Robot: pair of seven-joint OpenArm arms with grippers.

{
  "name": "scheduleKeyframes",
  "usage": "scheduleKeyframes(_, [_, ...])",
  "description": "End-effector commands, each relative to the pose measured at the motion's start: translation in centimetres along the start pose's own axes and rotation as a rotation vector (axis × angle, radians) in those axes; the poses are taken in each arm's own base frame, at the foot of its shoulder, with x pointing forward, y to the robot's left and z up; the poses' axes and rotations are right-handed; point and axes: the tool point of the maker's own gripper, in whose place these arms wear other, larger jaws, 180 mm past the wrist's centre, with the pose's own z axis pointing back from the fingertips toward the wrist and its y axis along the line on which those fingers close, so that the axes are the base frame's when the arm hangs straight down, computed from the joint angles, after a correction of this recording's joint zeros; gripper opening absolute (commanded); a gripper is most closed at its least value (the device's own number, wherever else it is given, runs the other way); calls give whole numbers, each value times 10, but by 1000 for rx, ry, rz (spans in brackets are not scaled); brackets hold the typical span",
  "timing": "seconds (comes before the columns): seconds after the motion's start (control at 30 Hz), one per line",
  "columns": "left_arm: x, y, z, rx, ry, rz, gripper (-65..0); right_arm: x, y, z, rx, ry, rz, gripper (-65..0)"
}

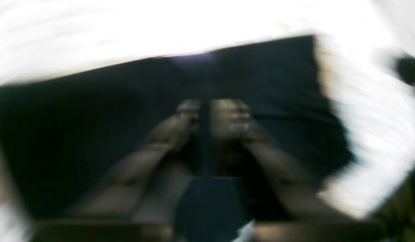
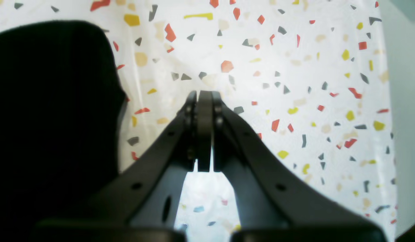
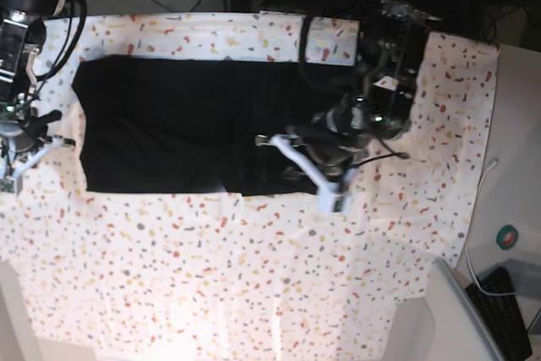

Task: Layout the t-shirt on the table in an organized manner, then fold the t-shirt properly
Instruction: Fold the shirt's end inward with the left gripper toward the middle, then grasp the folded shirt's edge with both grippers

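So in the base view, going left to right: the right gripper (image 3: 32,148) sits at the far left edge of the table (image 3: 254,276), just off the left end of the t-shirt (image 3: 169,133). Its wrist cam shows the two fingers (image 2: 204,111) pressed flat together with nothing between them, just speckled tabletop behind and a dark bulge of black cloth filling the left side of that view, not touching the fingers as far as I can see. The shirt itself is laid out as a long black rectangle across the back half of the table, plain side up, pretty flat, with its long edges running parallel to the table's back edge; its lower edge has a small pale spot around the middle, can't tell what that is. Further right, the left gripper (image 3: 317,177) hangs over the right end of the shirt, near its lower right corner. Its wrist cam is super blurry, but the fingertips (image 1: 190,107) look drawn in tight with only a thin dark line between them, hovering over black fabric; I can't tell whether any cloth is pinched in there. To the right of that arm it's just bare speckled table out to the right edge.
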Motion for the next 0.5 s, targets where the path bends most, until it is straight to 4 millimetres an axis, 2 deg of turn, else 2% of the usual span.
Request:
scheduleKeyframes(0.0, [12, 25, 13, 45, -46, 24, -650, 25, -5, 8, 7, -92, -68, -650])
scheduleKeyframes(0.1, [13, 119, 55, 253, -96, 115, -650, 29, 0, 19, 110, -88, -291, -650])
scheduleKeyframes(0.17, [15, 159, 80, 347, -109, 121, -650, 24, 7, 21, 215, -37, -405, -486])
scheduleKeyframes(0.2, [12, 177, 93, 390, -101, 108, -650, 23, 12, 23, 286, -28, -437, -425])
scheduleKeyframes(0.23, [10, 188, 102, 419, -92, 92, -650, 24, 17, 25, 354, -25, -449, -398])
scheduleKeyframes(0.3, [8, 205, 115, 461, -86, 75, -650, 18, 22, 23, 445, 3, -462, -386])
scheduleKeyframes(0.4, [-2, 223, 121, 503, -115, 62, -650, 1, 23, 8, 475, 119, -470, -384])
scheduleKeyframes(0.47, [-12, 233, 119, 533, -128, 21, -650, -10, 25, 0, 510, 191, -468, -350])
